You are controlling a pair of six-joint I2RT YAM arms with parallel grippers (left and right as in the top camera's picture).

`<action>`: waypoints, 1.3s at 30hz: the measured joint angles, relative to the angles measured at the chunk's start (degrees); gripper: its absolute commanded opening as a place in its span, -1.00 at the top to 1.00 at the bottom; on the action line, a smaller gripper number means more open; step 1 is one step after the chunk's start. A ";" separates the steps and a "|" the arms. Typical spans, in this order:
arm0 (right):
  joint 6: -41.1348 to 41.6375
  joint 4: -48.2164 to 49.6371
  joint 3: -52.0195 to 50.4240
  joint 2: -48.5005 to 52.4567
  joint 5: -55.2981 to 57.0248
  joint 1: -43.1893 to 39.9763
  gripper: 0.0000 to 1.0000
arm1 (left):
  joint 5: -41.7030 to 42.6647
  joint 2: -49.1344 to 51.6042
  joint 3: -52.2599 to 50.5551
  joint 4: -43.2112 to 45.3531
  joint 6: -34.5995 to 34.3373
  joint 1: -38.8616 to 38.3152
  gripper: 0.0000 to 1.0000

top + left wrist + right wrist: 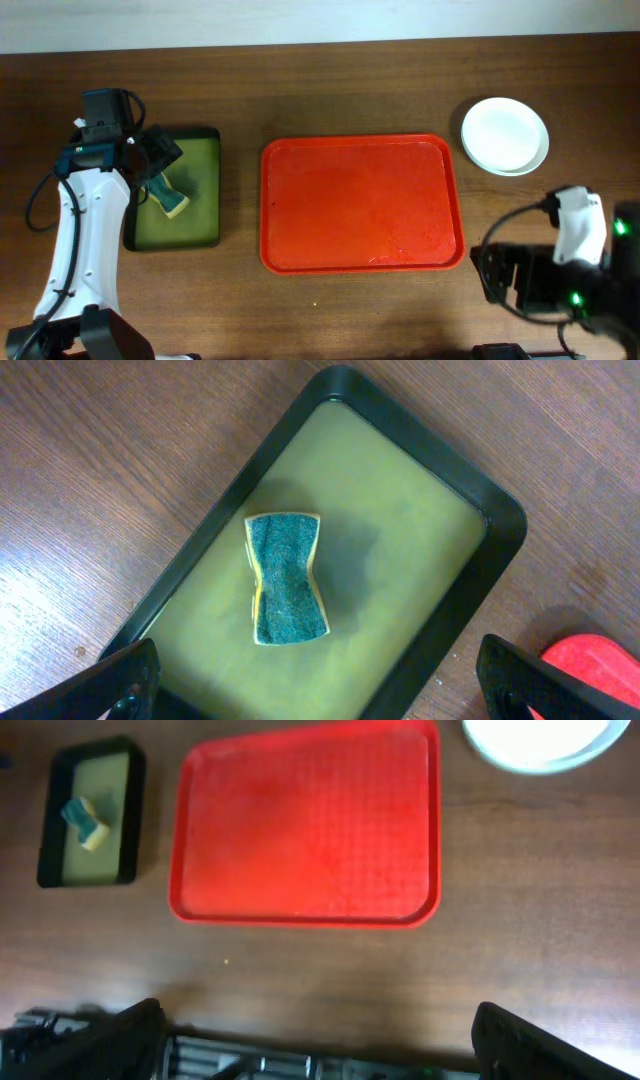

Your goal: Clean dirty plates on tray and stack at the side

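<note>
1. Bench (330, 80): brown wood grain, carries everything below.

2. Tray (360, 205): red, rectangular, raised rim, at the middle of the bench. Its floor is bare: no plate on it, and I see no smear.

3. Olive tray (200, 190): smaller and dark-rimmed, well apart from the red one on my left side. It holds the sponge.

4. Plates (505, 135): off the tray, on the bench near its far right corner. The top one is white and looks clean. A pale edge shows under its near side, so I take this for a stack, but I cannot count what lies beneath.

5. Left end effector (315, 660): fingers spread wide and empty, hanging over the olive tray, clear of the sponge.

6. Right end effector (315, 1020): fingers spread wide and empty, high over the bench at the near right, well apart from tray and plates.

7. Sponge (287, 578): yellow body, green scrub face up, pinched at the waist, lying loose on the olive tray's floor.

Status: with the tray bare, the plates at the side and both end effectors empty, I judge the task done or nearly so. All that is left is to confirm that all three plates are in the stack.
</note>
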 measured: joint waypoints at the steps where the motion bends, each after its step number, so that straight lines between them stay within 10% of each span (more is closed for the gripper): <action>1: 0.00 1.27 -1.25 -2.12 0.02 0.02 -0.97 | 0.00 0.00 0.00 0.04 0.00 0.00 -0.98; 13: -0.02 44.22 -45.09 -37.66 0.42 0.63 -0.97 | 0.02 0.00 0.00 0.02 0.00 0.00 -0.98; 24: -1.42 84.56 -77.31 -47.23 0.98 2.73 -0.97 | 0.02 0.00 0.00 0.00 0.00 0.00 -0.99; 39: -6.23 100.17 -91.54 -52.17 8.48 2.80 -0.97 | 0.00 0.00 0.00 0.02 0.00 0.00 -0.98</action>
